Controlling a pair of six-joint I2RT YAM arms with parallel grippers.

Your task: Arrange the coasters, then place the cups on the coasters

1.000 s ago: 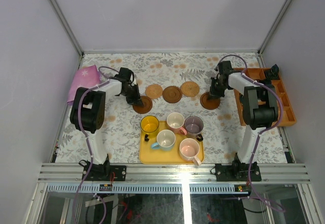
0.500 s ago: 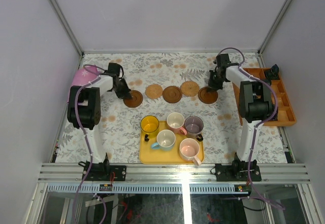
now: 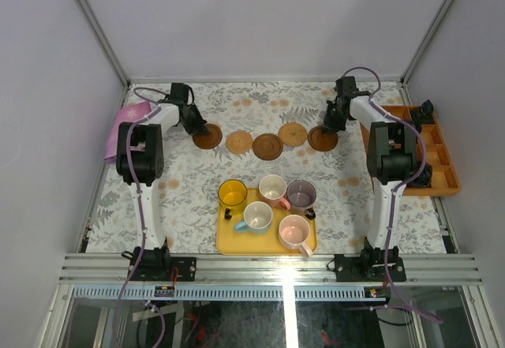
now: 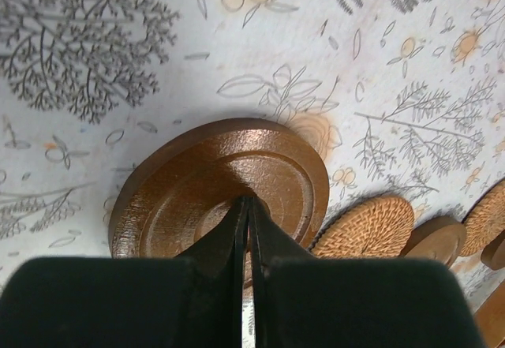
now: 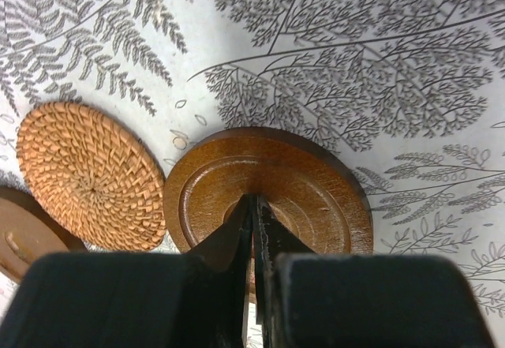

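Note:
Five coasters lie in a row across the far part of the table: dark brown [image 3: 207, 136], tan woven [image 3: 239, 141], dark brown [image 3: 267, 146], tan woven [image 3: 293, 134], dark brown [image 3: 322, 138]. My left gripper [image 3: 197, 127] is shut, its tips [image 4: 248, 202] pressed on the leftmost dark coaster [image 4: 221, 182]. My right gripper [image 3: 330, 125] is shut too, tips [image 5: 254, 200] resting on the rightmost dark coaster [image 5: 316, 182], beside a tan one [image 5: 87, 174]. The cups stand on a yellow tray [image 3: 225, 241]: yellow [image 3: 232, 192], pink [image 3: 274, 187], purple-grey [image 3: 301, 194], light blue [image 3: 257, 216], pink [image 3: 295, 230].
A pink cloth [image 3: 130, 119] lies at the far left by the left arm. An orange compartment tray [image 3: 442, 159] runs along the right edge. Grey walls close the table on three sides.
Both shut grippers slid their dark coasters away from the tray toward the far side. The left one also went left, and both now line up with the middle three.

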